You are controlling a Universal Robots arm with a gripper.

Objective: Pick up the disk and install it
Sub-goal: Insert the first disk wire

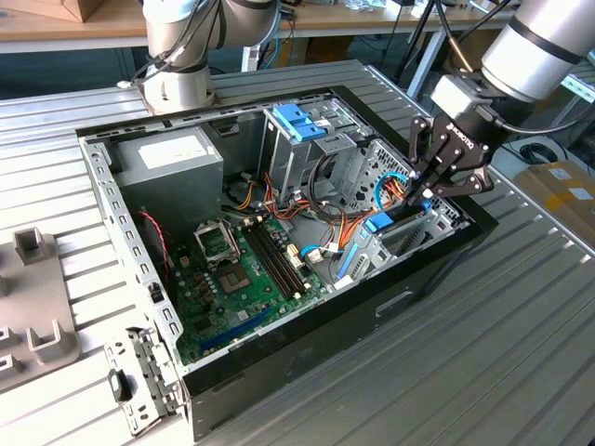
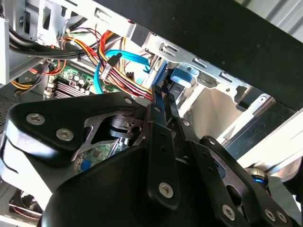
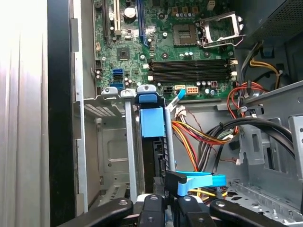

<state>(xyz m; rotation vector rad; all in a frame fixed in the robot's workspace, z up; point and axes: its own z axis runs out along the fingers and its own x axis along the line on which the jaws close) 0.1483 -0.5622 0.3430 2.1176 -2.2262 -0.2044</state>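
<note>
No writing that you can use here: the white sticker on the grey power supply box (image 1: 167, 153) is blank from the exterior view, and print on the gripper body reads only ROBOTIQ. Your gripper (image 1: 425, 193) sits over the drive cage (image 1: 423, 232) at the exterior view's right end of the open computer case (image 1: 279, 372), its black fingers (image 3: 155, 205) drawn close together and clamped on the disk (image 3: 152, 122), gripping the end that sticks out of the cage. The disk stands on edge in the cage slot, blue carrier frame showing, long axis running down into the bay; in the first wrist view its blue tab end points toward the motherboard (image 3: 156, 42). In the second wrist view you see the blue frame end (image 2: 182, 75) just past the fingertips, against the punched metal cage wall. What crowds you: a bundle of orange, yellow and red cables (image 1: 325, 218) just beside the cage, a light blue data cable (image 2: 106, 66) looping near it, and black cables (image 3: 255, 127) by the next metal bracket. A second blue latch (image 1: 299, 121) sits on the upper cage, well apart from the gripper. The arm's base (image 1: 177, 79) stands behind the case on the ribbed metal table (image 1: 521, 334). Grey fixtures (image 1: 37, 307) lie at the exterior view's left.
</note>
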